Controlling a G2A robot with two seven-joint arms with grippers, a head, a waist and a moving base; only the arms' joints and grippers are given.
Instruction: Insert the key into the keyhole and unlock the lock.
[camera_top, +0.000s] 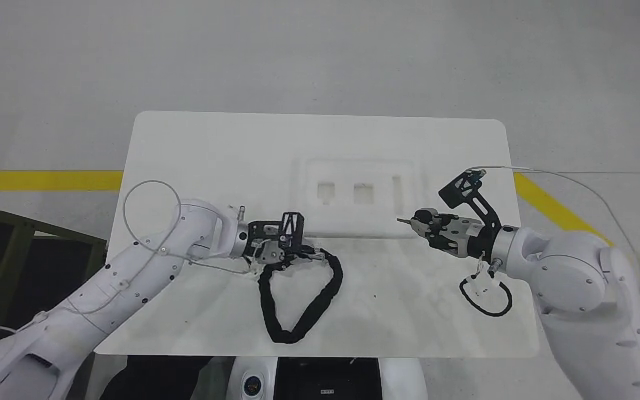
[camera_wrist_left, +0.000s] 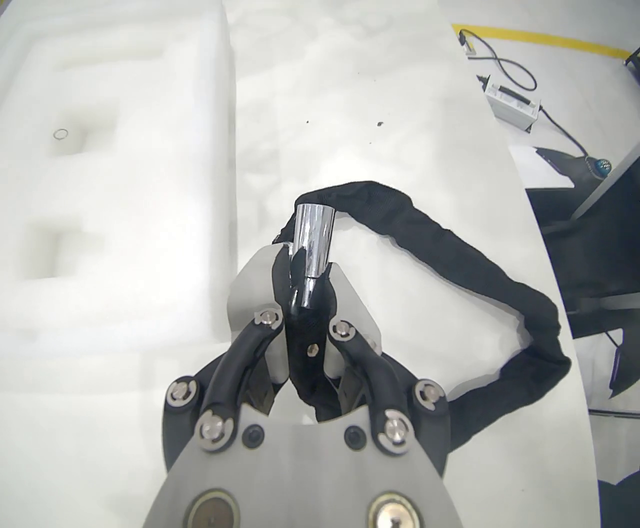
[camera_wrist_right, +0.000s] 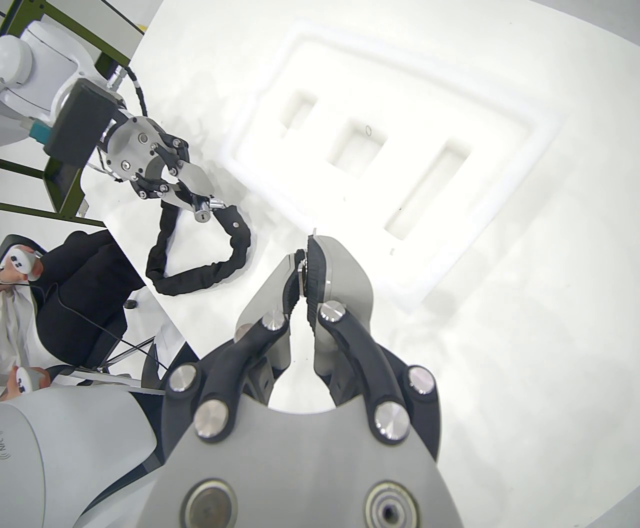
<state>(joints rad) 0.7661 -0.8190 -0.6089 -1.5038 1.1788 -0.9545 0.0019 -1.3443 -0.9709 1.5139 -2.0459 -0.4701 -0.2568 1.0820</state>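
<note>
The lock is a chrome cylinder (camera_wrist_left: 314, 235) on a black fabric-covered chain (camera_wrist_left: 475, 270) that loops over the white table. My left gripper (camera_wrist_left: 305, 270) is shut on the lock's body just behind the cylinder, holding it a little above the table near the middle. From the right wrist view the cylinder's keyhole end (camera_wrist_right: 202, 215) faces toward the right arm. My right gripper (camera_wrist_right: 302, 265) is shut on the small key (camera_wrist_right: 300, 268), mostly hidden between the pads. It hovers right of centre (camera_top: 412, 220), well apart from the lock.
A white foam tray (camera_top: 360, 185) with three rectangular recesses lies at the table's middle, just behind the gap between the grippers. The chain loop (camera_top: 300, 300) hangs toward the table's front edge. A grey box with cables (camera_wrist_left: 515, 102) sits on the floor beyond the table.
</note>
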